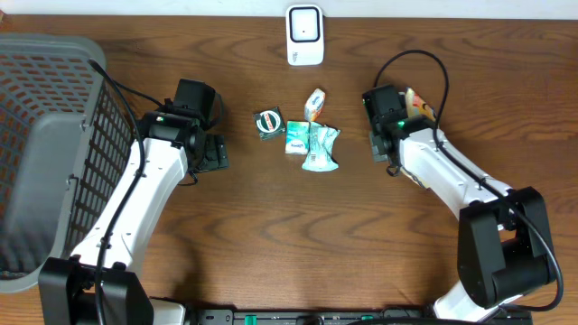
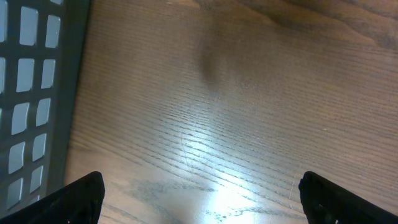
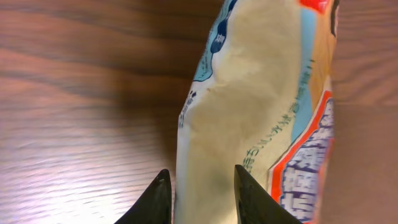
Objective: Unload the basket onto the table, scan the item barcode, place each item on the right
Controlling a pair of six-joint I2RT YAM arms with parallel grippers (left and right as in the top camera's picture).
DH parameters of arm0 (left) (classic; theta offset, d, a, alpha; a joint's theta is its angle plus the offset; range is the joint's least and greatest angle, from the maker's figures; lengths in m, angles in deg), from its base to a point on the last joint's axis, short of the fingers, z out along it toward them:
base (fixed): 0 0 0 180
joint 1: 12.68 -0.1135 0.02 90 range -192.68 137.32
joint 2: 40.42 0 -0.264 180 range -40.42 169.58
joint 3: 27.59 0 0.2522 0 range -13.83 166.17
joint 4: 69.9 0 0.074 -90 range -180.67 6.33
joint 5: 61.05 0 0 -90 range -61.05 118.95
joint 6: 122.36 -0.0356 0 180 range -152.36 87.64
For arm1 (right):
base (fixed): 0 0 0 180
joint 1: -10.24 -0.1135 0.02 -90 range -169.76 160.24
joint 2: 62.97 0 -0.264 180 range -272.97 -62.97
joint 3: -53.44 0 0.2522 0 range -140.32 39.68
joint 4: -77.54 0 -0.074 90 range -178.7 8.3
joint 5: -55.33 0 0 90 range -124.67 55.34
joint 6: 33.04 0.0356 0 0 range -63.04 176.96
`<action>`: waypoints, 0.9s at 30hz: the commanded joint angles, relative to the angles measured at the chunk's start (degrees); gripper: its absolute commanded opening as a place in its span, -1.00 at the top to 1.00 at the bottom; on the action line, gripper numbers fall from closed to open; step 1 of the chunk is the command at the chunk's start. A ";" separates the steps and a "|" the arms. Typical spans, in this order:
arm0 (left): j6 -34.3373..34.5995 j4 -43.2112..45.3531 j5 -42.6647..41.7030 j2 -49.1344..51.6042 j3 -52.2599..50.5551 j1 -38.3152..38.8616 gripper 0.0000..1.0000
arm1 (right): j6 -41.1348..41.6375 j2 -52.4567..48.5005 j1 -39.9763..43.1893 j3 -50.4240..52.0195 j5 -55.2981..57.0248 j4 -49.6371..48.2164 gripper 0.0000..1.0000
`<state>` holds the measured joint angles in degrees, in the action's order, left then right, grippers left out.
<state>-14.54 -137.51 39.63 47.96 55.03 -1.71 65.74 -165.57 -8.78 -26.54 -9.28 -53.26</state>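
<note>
The item in hand is a beige snack packet [image 3: 261, 106] with orange and blue print, lying on the wood at the right [image 1: 418, 103]. Its edge sits between the fingers of my right gripper [image 3: 201, 171]. The jaws are parted a little, and a sliver of gap shows beside the left finger [image 3: 158, 199]. No barcode shows on the packet. The white scanner [image 1: 304, 36] stands at the table's far edge, centre. My left gripper [image 2: 200, 180] hangs wide open over bare wood, left of the items [image 1: 215, 153], with nothing between its fingers.
A cluster lies mid-table: a square green packet with a round logo, teal packets [image 1: 312, 144] and a small upright packet [image 1: 314, 104]. A large grey mesh basket [image 1: 45, 153] fills the left side, and its wall [image 2: 31, 93] shows in the left wrist view.
</note>
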 commanded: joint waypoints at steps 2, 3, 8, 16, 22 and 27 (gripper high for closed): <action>0.28 -0.28 0.50 -0.83 0.22 -0.28 -0.96 | 1.05 -0.09 -0.85 -2.95 -10.19 0.39 0.41; 0.28 -0.28 0.50 -0.83 0.22 -0.28 -0.95 | 1.05 -0.04 -0.63 -4.11 -11.52 0.81 0.35; 0.28 -0.28 0.50 -0.83 0.22 -0.28 -0.95 | 2.10 0.09 1.66 -11.02 -13.79 3.54 -0.01; 0.28 -0.28 0.50 -0.83 0.22 -0.28 -0.95 | 1.88 0.07 10.71 -16.50 -13.84 6.82 -0.47; 0.28 -0.28 0.50 -0.83 0.22 -0.28 -0.95 | 1.36 -0.07 19.41 -13.94 -23.34 8.26 -0.49; 0.28 -0.28 0.50 -0.83 0.22 -0.28 -0.95 | -0.09 -0.07 22.40 -9.22 -29.09 6.73 -0.48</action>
<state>-14.54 -137.51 39.61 47.96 55.03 -1.71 66.77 -165.57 13.03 -38.69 -32.21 -45.94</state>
